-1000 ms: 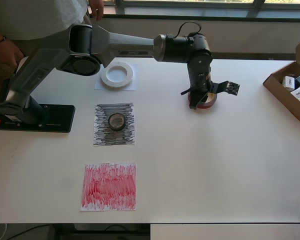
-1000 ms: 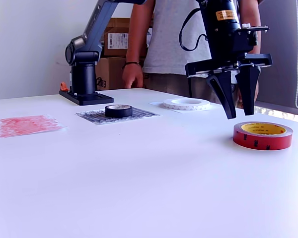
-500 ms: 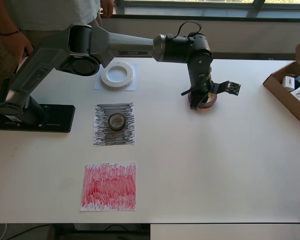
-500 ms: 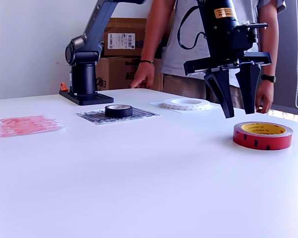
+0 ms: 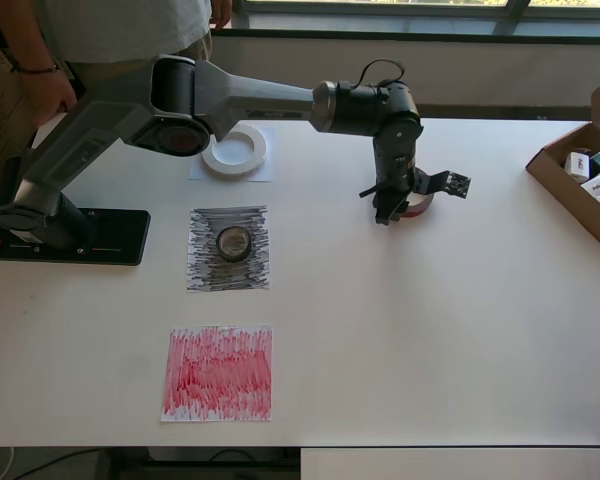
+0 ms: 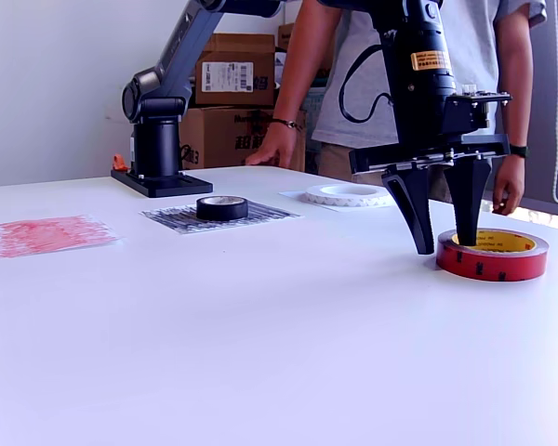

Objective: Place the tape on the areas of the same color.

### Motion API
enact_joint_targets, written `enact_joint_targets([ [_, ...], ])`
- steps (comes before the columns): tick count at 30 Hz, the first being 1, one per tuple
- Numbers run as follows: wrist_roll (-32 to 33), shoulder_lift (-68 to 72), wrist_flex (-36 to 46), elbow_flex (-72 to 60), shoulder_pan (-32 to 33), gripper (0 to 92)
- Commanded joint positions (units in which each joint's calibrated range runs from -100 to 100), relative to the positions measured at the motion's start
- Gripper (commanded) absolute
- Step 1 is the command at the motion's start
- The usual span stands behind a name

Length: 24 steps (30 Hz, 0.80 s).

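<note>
Overhead, white table (image 5: 430,330) — cardboard boxes (image 6: 225,88), person (image 6: 391,56) behind.

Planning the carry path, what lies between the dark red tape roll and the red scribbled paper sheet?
In the overhead view, only bare white tabletop lies between the dark red tape roll and the red scribbled paper sheet; the black-grey sheet sits off that line.

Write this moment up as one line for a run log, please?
gripper: open, one finger inside red tape, one outside | black tape: on black sheet | white tape: on white sheet | red sheet: bare
</note>
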Motion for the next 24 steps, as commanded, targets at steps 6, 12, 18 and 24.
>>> enact_joint_targets([
  [6,-0.16,0.79,0.24,-0.31,-0.21,50.0],
  [12,-0.25,0.88,0.16,-0.31,-0.21,45.6],
  [18,-0.25,0.88,-0.01,-0.49,-0.28,1.8],
  [24,-4.01,0.13,0.16,-1.21,-0.76,0.0],
])
